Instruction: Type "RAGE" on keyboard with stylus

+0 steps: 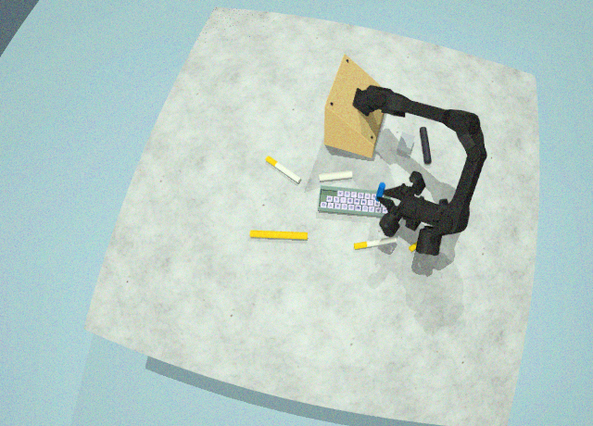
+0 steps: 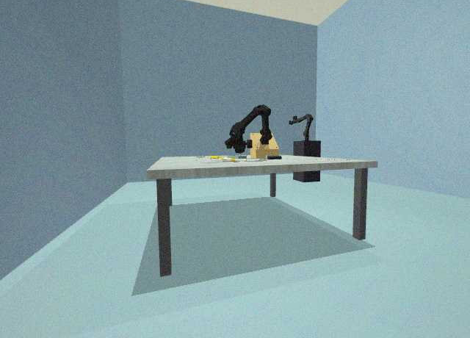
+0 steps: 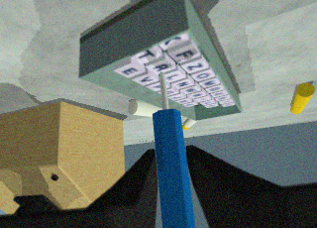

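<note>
Blue plastic fills the middle of the wrist view: our gripper (image 1: 383,202) is clamped narrowly on the stylus (image 3: 170,159), whose thin grey tip reaches forward from between the fingers to the keyboard (image 3: 149,40). The tip sits on or just above the key marked R (image 3: 159,67); we cannot tell whether it touches. T and E both lie to the left of the tip.

We judge this to be the press of R, the 1st of 4 letters. To do it well, we would keep the grip unchanged, drive straight along the stylus axis so the tip does not skid onto T or E, push until the key bottoms out, then lift straight off before heading for A. The shaft leans a little relative to the key faces, so sideways slip is the risk we would watch.

Counting from the top view: 1 keyboard, 1 stylus between the fingers, 1 tan wedge-shaped block (image 1: 347,113) under the arm's base, 1 dark cylinder (image 1: 424,144) well behind the fingers, 1 all-white stick (image 1: 334,176) just beyond the keyboard, 2 white sticks with yellow ends (image 1: 283,169), 1 long yellow bar (image 1: 278,234), and 1 small yellow piece (image 1: 412,246) mostly hidden by the arm.
</note>
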{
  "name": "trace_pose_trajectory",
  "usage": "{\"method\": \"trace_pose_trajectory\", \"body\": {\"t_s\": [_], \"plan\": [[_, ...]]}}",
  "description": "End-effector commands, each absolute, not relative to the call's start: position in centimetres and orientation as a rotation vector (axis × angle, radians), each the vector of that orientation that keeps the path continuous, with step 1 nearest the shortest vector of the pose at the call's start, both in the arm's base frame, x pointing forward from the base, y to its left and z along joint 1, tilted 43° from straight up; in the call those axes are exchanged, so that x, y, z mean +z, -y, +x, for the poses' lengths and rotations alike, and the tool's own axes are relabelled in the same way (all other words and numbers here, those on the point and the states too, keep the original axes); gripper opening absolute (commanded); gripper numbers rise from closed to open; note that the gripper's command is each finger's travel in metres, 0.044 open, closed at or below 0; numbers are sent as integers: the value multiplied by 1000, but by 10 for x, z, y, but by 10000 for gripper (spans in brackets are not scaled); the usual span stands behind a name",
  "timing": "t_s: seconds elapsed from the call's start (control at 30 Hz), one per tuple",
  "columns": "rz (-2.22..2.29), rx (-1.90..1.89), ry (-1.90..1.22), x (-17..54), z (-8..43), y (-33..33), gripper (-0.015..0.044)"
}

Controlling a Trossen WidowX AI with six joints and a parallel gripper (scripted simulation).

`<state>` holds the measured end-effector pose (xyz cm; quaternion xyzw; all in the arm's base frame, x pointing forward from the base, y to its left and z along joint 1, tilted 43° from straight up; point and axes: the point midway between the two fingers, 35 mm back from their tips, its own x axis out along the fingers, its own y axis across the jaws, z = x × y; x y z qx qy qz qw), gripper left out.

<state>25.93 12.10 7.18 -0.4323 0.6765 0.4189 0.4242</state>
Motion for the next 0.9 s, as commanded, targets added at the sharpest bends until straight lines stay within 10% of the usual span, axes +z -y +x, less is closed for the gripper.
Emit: {"method": "trace_pose_trajectory", "body": {"t_s": [0.0,0.87], "plan": [[-1074,1045,-1695,70,259,-123,81],[-1074,1045,-1695,66,260,-126,81]]}}
